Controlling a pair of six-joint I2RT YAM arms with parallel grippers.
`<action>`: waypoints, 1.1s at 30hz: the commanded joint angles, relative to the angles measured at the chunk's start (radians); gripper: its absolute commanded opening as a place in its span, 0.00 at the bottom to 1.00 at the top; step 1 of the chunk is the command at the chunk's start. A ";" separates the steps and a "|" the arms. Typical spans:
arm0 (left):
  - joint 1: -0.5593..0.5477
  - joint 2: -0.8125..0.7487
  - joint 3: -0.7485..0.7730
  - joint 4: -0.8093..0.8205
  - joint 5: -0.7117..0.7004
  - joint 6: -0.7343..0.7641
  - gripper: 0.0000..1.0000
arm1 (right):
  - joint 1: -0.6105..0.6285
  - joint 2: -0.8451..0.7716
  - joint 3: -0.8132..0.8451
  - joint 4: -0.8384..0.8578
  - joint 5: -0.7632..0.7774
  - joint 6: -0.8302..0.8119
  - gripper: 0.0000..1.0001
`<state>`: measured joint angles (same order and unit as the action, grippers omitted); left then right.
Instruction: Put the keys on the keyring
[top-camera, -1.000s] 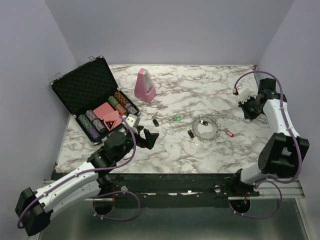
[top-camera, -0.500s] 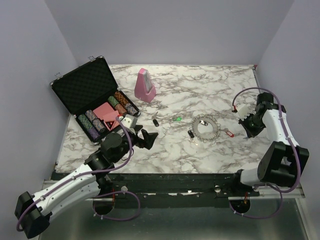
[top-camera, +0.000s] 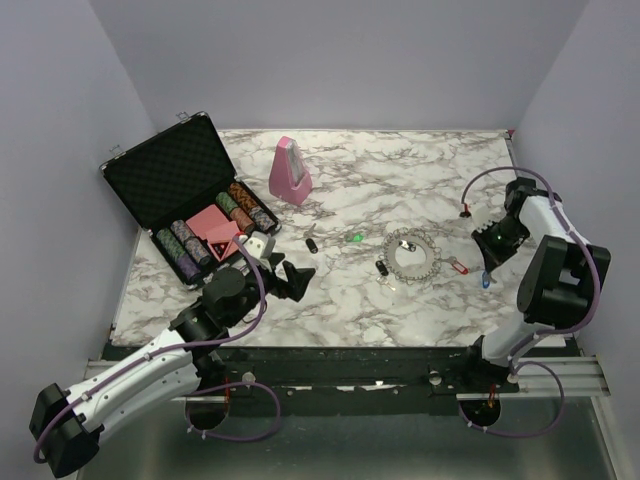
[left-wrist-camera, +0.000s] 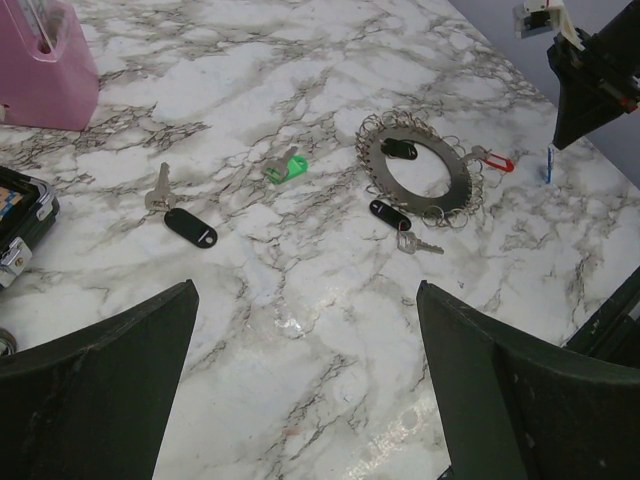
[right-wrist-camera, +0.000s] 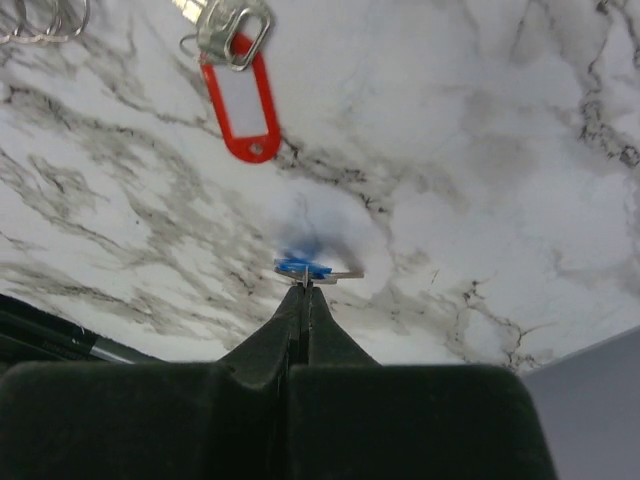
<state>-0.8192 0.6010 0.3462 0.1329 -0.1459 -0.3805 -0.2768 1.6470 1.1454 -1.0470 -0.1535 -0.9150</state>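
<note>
The keyring (top-camera: 412, 256) lies flat on the marble table right of centre, also in the left wrist view (left-wrist-camera: 452, 183). A red-tagged key (top-camera: 460, 267) lies at its right rim, and black-tagged keys (left-wrist-camera: 390, 213) sit at and inside it. A loose black-tagged key (top-camera: 311, 244) and a green key (top-camera: 355, 238) lie to its left. My right gripper (right-wrist-camera: 303, 288) is shut on a small blue key (right-wrist-camera: 303, 267), held just over the table right of the red tag (right-wrist-camera: 240, 100). My left gripper (left-wrist-camera: 305, 400) is open and empty, near the front left.
An open black poker-chip case (top-camera: 165, 175) stands at the back left with a pink metronome (top-camera: 290, 172) beside it. The table's right edge and the purple wall are close to the right arm. The table's front edge is some way in front of the left gripper.
My right gripper has swung from the back right down and forward to just right of the keyring, and the blue key now shows at its tips. The left arm has barely moved.
</note>
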 joint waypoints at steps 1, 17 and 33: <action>0.005 -0.003 -0.016 0.017 -0.009 0.025 0.99 | -0.004 0.068 0.079 0.033 -0.070 0.065 0.00; 0.008 0.022 -0.012 0.028 -0.014 0.037 0.99 | 0.004 0.189 0.120 0.197 -0.110 0.156 0.00; 0.011 0.025 -0.012 0.027 -0.007 0.031 0.99 | 0.004 0.146 0.051 0.384 -0.158 0.143 0.00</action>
<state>-0.8127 0.6266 0.3447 0.1341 -0.1467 -0.3588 -0.2760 1.8271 1.2190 -0.7284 -0.2729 -0.7586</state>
